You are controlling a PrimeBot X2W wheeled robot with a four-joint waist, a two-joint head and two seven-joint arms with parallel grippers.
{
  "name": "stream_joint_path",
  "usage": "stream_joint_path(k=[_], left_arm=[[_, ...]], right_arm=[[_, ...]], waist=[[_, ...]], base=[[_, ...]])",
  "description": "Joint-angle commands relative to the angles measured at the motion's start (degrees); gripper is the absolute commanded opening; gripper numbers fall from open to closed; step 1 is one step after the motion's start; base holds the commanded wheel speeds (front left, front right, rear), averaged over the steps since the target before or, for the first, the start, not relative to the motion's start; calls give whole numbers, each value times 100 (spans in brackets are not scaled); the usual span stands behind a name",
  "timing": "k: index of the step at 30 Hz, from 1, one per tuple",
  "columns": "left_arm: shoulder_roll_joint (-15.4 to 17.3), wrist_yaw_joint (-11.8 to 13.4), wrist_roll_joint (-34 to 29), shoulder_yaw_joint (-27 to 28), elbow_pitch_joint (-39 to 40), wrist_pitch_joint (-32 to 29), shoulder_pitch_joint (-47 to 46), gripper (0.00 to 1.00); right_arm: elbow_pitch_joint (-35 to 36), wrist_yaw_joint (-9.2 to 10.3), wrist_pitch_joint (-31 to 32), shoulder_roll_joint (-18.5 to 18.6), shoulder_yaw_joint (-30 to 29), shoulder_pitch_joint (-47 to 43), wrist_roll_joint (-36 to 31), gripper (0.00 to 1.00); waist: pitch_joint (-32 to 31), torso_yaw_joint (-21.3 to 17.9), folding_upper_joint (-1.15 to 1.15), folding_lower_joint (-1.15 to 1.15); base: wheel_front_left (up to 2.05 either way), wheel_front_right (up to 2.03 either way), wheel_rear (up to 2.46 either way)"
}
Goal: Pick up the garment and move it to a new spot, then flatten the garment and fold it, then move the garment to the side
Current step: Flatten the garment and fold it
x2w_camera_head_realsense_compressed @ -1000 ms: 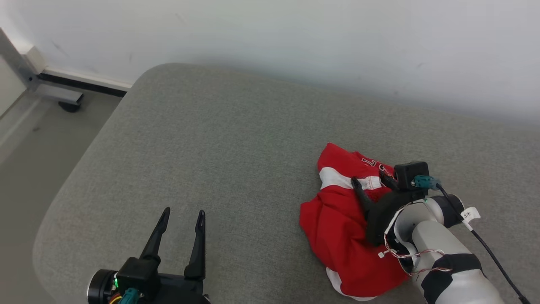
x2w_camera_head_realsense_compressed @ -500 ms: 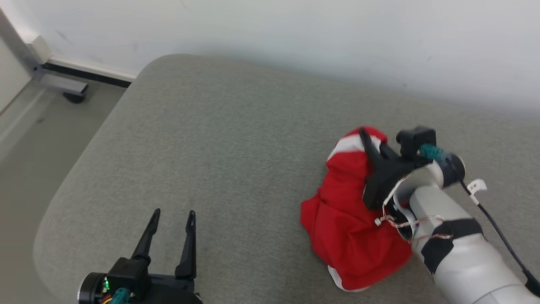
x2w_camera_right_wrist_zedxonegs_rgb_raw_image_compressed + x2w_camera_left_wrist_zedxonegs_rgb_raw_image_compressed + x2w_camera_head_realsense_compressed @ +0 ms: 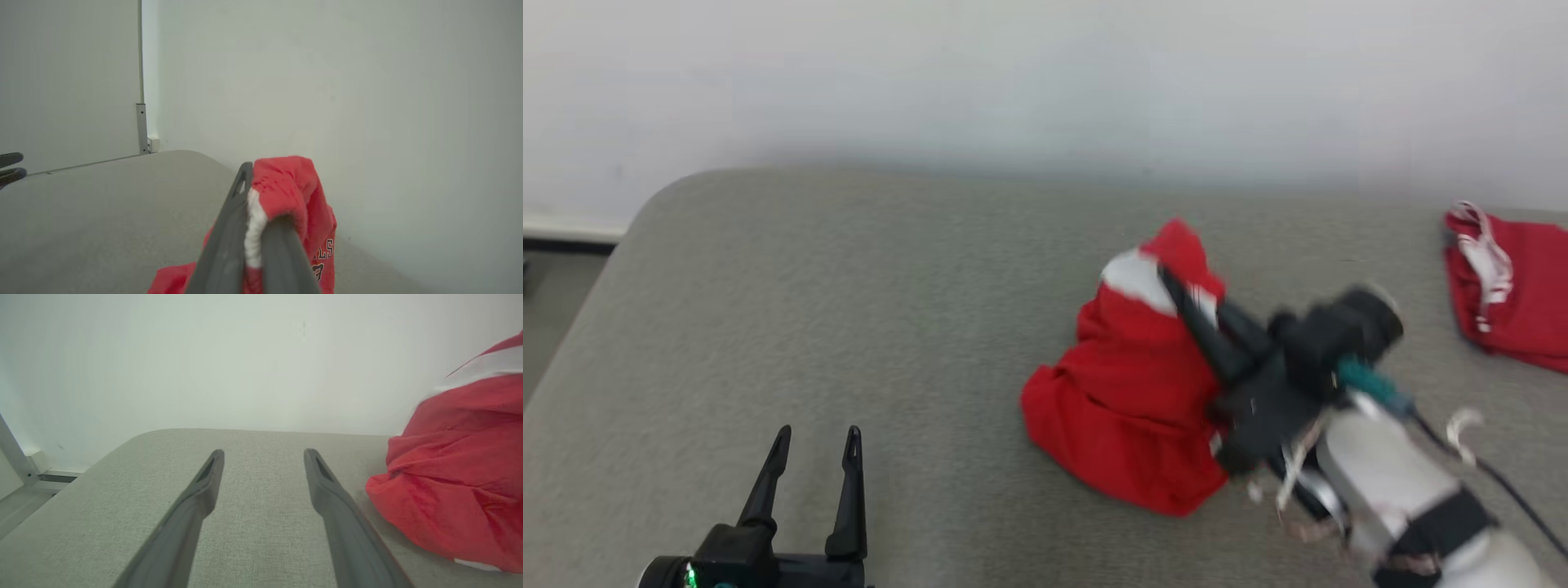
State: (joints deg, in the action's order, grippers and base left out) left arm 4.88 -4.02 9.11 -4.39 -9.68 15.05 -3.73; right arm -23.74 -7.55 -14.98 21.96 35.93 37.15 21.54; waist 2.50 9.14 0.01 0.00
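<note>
garment [image 3: 1127, 392]: heaped in a peak, long axis running up to its white-banded top | right gripper [image 3: 1170, 279]: clamped on that top | left gripper [image 3: 817, 437]: wide, well left of it

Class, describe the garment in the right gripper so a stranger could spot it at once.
On the grey cushion, look right of centre. The red garment with a white band stands bunched, its top pinched in the right gripper; the other red cloth lies untouched at the far right.
</note>
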Motion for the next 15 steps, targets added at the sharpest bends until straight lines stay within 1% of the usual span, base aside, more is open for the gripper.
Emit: stream_joint_path(k=[1, 4, 8, 11, 15], left_arm=[[-12, 8, -79, 14, 39, 15, 118, 100], [-40, 25, -104, 6, 86, 15, 151, 100], [-61, 9, -141, -3, 117, 15, 169, 100], [-75, -14, -145, -12, 115, 15, 128, 100], [-81, -39, -140, -11, 90, 15, 93, 100]], right_arm=[[509, 16, 77, 180, 18, -599, 41, 0], [1231, 16, 309, 413, -217, -1608, 92, 0], [1985, 16, 632, 514, -570, -2943, -14, 0], [2189, 16, 771, 505, -808, -3748, -128, 0], [1950, 16, 789, 287, -1230, -4378, -66, 0]], waist=[[-187, -651, -1, 0], [-189, -835, -1, 0], [-124, -1009, -1, 0], [-81, -1078, -1, 0], [-45, -1137, -1, 0]], base=[[0, 0, 0], [0, 0, 0], [0, 0, 0], [0, 0, 0], [0, 0, 0]])
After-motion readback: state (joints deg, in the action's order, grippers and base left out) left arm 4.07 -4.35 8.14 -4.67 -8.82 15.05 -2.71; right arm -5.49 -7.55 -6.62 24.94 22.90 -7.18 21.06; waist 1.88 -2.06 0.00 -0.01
